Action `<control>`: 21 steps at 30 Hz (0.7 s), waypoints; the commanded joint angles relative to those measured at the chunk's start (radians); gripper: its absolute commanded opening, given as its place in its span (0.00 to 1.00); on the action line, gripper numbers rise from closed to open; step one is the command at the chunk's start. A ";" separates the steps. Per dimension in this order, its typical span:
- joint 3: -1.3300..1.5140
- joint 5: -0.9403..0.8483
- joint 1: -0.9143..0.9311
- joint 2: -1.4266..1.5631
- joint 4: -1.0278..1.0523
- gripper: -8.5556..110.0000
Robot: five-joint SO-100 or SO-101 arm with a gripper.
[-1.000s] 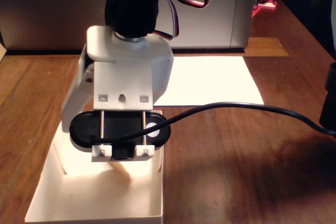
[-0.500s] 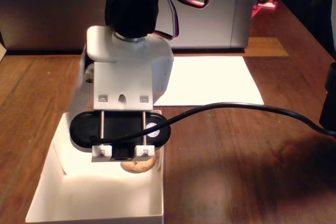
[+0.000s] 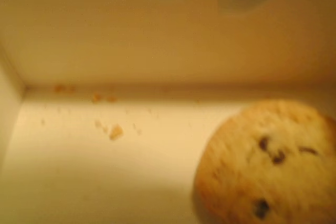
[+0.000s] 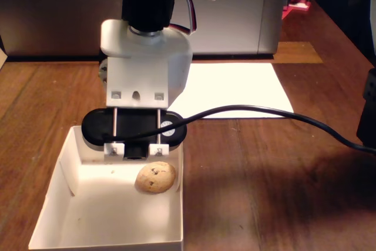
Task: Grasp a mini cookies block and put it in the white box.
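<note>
While the claw hangs over the far edge of the white box in the fixed view, whether its fingers are apart or together cannot be told; only two blurred grey shapes show at the top of the wrist view. Just beneath it, the mini cookies block lies on the box floor near the right wall. Crumbs dot the floor left of it. Farther right, a black cable crosses the wooden table, with a white paper sheet beyond.

Cookie in box, far right corner; paper sheet behind.
</note>
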 commanded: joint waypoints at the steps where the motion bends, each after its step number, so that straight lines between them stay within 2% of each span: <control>1: -0.115 -0.025 0.023 0.222 0.008 0.07; 21: -0.055 -0.078 0.285 0.482 0.179 0.07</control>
